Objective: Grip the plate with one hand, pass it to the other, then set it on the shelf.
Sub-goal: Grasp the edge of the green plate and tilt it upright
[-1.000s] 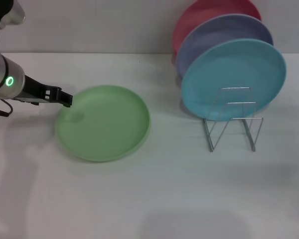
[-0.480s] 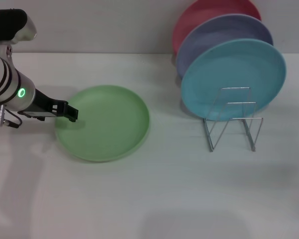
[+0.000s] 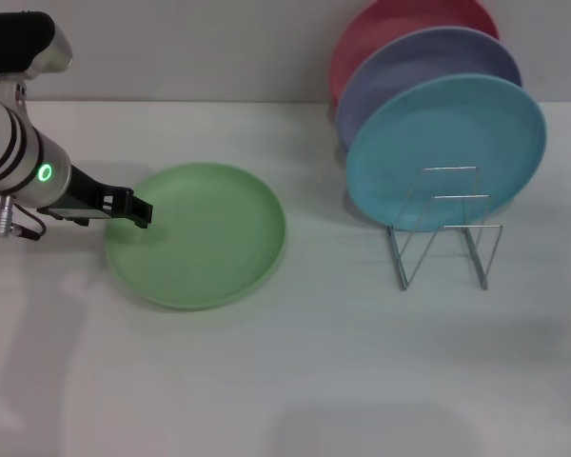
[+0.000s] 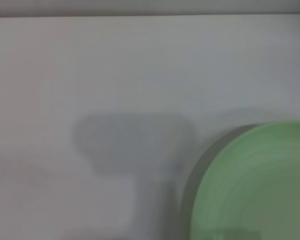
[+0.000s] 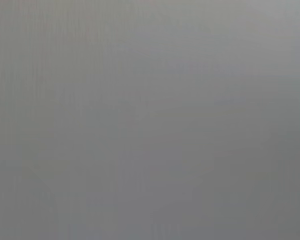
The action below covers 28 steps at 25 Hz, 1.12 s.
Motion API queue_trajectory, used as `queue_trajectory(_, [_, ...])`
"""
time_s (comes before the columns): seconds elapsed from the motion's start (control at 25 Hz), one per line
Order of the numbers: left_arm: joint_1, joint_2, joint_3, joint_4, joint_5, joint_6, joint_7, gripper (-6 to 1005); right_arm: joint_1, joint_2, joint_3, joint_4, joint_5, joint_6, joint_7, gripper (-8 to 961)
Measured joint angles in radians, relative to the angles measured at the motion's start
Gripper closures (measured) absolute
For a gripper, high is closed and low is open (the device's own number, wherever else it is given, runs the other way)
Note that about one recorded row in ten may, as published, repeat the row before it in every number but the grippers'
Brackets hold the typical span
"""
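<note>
Left gripper (image 3: 138, 212) sits over the left rim of the green plate (image 3: 202, 234); can't tell if the fingers are apart or together. Plate lies flat on the table (image 3: 314, 362), well left of the rack (image 3: 445, 228), which holds the blue plate (image 3: 445, 143). Right arm out of view

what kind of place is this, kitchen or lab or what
Probably a lab test bench staged as a dish-sorting station: a bare white table, a wire dish rack holding coloured plates, and a robot arm's left tool at a green plate.
</note>
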Motion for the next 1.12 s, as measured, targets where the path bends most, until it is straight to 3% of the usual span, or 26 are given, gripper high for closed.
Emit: queue_trajectory(1.12, [-0.021,0.001,0.028,-0.038,-0.001,0.020,-0.011,228,0.011,-0.002,0.000,0.003,-0.001,0.000,-0.007,436])
